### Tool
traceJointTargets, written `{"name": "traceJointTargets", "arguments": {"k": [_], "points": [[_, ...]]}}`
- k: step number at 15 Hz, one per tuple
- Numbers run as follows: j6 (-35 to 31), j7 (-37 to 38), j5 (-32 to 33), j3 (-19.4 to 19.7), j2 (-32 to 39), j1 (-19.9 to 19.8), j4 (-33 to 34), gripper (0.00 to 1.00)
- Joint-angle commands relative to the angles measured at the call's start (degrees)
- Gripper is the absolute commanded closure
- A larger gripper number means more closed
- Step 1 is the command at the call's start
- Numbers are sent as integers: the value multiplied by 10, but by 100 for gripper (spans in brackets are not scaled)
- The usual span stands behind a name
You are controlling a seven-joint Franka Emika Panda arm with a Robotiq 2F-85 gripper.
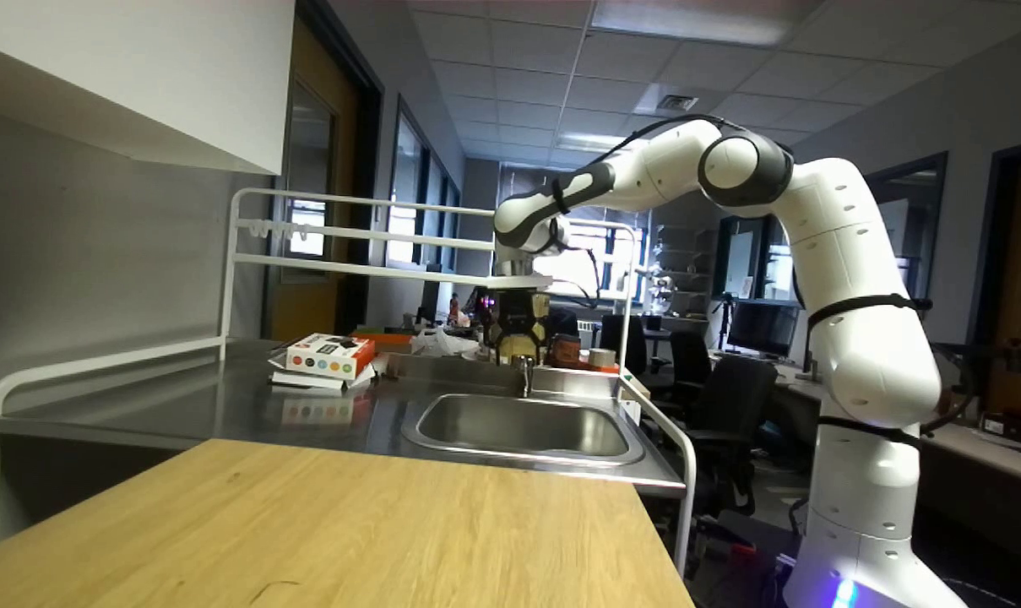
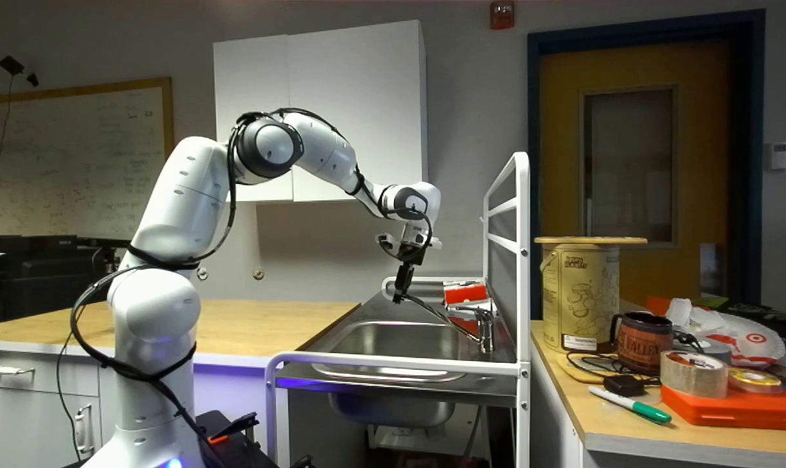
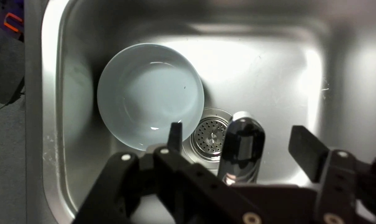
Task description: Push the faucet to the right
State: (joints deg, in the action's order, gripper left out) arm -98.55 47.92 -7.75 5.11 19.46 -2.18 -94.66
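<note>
The faucet is a slim grey-metal tap at the back edge of the sink in one exterior view and at its right edge in the other. Its thin spout (image 2: 446, 317) rises over the basin, ending by my gripper's fingertips. My gripper (image 1: 520, 353) points down above the sink and also shows in an exterior view (image 2: 401, 291). In the wrist view my gripper (image 3: 239, 137) is open. The dark, shiny spout (image 3: 243, 147) shows between the two fingers, with a gap on each side. The spout's lower part is hidden behind the gripper body.
The steel sink (image 1: 523, 456) holds a pale bowl (image 3: 150, 93) beside the drain (image 3: 212, 137). A white tubular rack (image 2: 521, 260) stands behind the faucet. A red and white box (image 1: 328, 355) lies on the steel counter. A wooden tabletop (image 1: 350, 523) adjoins it.
</note>
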Motion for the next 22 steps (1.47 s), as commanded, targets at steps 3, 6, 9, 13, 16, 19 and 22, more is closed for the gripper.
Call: {"name": "traceJointTargets", "arguments": {"k": [3, 6, 9, 13, 16, 19, 22], "points": [[21, 4, -17, 4, 13, -3, 24, 58], [22, 4, -19, 4, 14, -4, 26, 80], [21, 3, -23, 5, 13, -5, 25, 91], [21, 1, -22, 5, 15, -5, 25, 90], [22, -2, -20, 6, 19, -6, 24, 90], [24, -6, -21, 7, 21, -9, 16, 90], [23, -10, -27, 9, 17, -14, 3, 90]]}}
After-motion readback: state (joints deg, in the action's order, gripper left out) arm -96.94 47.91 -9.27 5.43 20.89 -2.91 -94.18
